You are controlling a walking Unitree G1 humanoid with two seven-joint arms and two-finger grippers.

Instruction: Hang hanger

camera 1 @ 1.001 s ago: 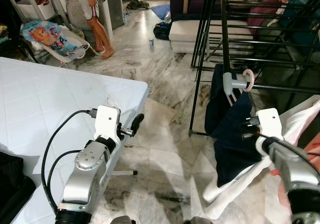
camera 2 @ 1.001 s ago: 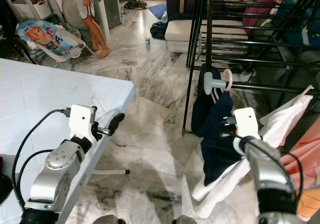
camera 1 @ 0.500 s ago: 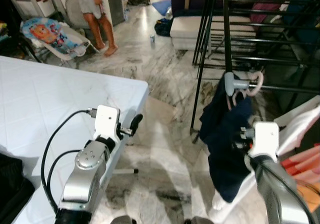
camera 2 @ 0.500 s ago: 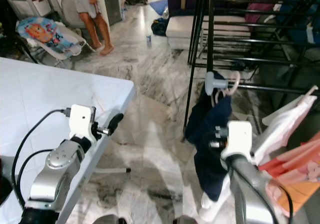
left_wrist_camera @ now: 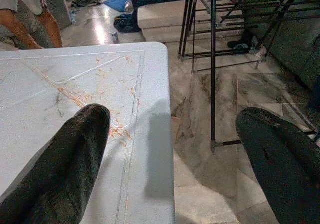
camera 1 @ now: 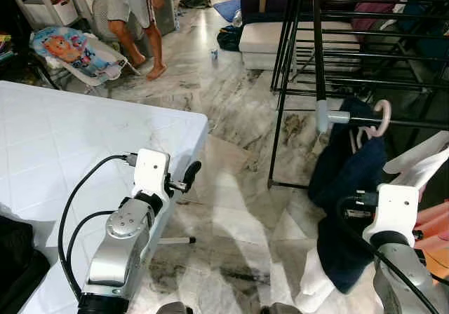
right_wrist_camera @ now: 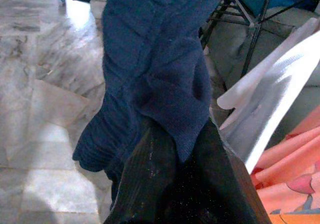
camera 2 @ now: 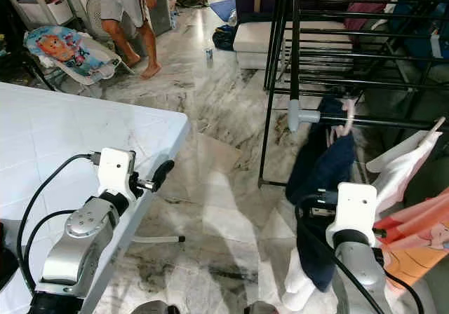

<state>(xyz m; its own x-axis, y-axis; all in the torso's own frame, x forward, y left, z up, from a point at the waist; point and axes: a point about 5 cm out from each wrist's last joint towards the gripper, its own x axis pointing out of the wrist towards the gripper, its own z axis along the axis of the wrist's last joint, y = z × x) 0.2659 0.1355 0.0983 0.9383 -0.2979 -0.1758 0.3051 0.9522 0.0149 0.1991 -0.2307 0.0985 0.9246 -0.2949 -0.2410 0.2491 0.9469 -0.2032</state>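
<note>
Hanger (camera 1: 379, 117) near rack rail (camera 1: 410, 123), right gripper (right_wrist_camera: 175, 149) seemingly pinching navy garment (right_wrist_camera: 155, 59), left gripper (left_wrist_camera: 175, 149) wide.

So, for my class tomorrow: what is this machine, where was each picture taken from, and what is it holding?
It is a walking humanoid robot with two silver arms ending in black fingers. Two pictures come from head cameras looking down; two come from wrist cameras. The right gripper is shut on a navy garment that hangs on a pink hanger, not yet hooked over a rail of the black drying rack. The left gripper is open over the white table. A person stands in the background.
</note>
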